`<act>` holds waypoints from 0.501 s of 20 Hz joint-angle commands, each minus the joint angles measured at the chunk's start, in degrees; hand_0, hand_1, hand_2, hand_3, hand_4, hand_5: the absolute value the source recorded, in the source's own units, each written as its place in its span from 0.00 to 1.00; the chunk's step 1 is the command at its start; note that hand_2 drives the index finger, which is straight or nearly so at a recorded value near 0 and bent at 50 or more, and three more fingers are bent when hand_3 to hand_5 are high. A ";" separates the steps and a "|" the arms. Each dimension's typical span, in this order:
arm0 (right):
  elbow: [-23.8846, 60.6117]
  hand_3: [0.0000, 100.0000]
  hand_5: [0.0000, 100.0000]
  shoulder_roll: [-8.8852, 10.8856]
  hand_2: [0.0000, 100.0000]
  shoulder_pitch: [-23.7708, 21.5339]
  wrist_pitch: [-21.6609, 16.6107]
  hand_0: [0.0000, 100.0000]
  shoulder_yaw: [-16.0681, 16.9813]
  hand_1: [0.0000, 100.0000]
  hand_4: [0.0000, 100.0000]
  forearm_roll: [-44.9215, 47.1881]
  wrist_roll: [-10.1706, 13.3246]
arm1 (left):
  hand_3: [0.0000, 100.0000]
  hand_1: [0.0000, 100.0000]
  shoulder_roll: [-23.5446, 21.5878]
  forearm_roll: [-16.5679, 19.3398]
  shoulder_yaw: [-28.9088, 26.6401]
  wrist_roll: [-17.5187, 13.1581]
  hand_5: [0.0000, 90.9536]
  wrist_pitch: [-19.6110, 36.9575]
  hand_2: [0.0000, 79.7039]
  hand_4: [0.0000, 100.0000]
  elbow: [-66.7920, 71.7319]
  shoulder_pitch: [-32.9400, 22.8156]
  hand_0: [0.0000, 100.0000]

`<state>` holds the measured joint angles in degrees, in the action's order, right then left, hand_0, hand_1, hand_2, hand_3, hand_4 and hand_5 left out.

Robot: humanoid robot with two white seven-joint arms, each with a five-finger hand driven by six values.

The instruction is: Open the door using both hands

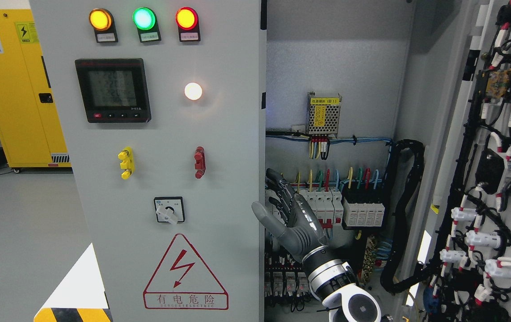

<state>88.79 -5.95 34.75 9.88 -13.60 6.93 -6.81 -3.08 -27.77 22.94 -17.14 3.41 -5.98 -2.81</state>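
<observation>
The right hand (289,219) rises from the bottom edge at about five o'clock, its arm entering right of the middle; the fingers (277,185) are stretched apart and hold nothing, pointing up towards eleven o'clock, with the thumb splayed towards nine o'clock just beside the edge of the left door (170,134). That grey door fills the picture from nine o'clock to the centre and stands closed; it carries three lit lamps (144,19) at twelve o'clock, amber, green and red, a black meter (113,90) below them, a white lamp (193,91), a yellow handle (126,163) and a red handle (199,162) near the middle, a rotary switch (169,210) and a red warning triangle (185,273) at six o'clock. The right door (496,179) hangs swung open at three o'clock, its inner face covered in black cable and white connectors; between the doors the cabinet interior shows a power supply (323,114) and a row of breakers (344,208), behind the hand. A yellow cabinet (14,89) stands at ten o'clock.
</observation>
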 commanded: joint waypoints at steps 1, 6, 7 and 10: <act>-3.01 0.00 0.00 -0.20 0.04 1.55 -0.04 0.00 2.70 0.50 0.00 0.10 -0.57 | 0.00 0.56 0.00 0.00 0.00 0.00 0.00 0.02 0.00 0.00 0.00 0.00 0.12; -4.68 0.00 0.00 -0.11 0.04 2.08 0.05 0.00 3.05 0.50 0.00 5.97 -0.57 | 0.00 0.56 0.00 0.00 0.00 0.00 0.00 0.02 0.00 0.00 0.00 0.00 0.12; -4.68 0.00 0.00 -0.03 0.04 2.08 0.05 0.00 2.96 0.50 0.00 7.12 -0.57 | 0.00 0.56 0.00 0.00 0.00 0.00 0.00 0.02 0.00 0.00 0.00 0.00 0.12; -4.50 0.00 0.00 0.06 0.04 2.34 0.05 0.00 2.44 0.50 0.00 7.39 -0.66 | 0.00 0.56 0.00 0.00 0.00 0.00 0.00 0.02 0.00 0.00 0.00 0.00 0.12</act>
<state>86.35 -6.00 36.42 9.88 -11.91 11.40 -7.36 -3.08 -27.77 22.94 -17.14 3.41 -5.98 -2.81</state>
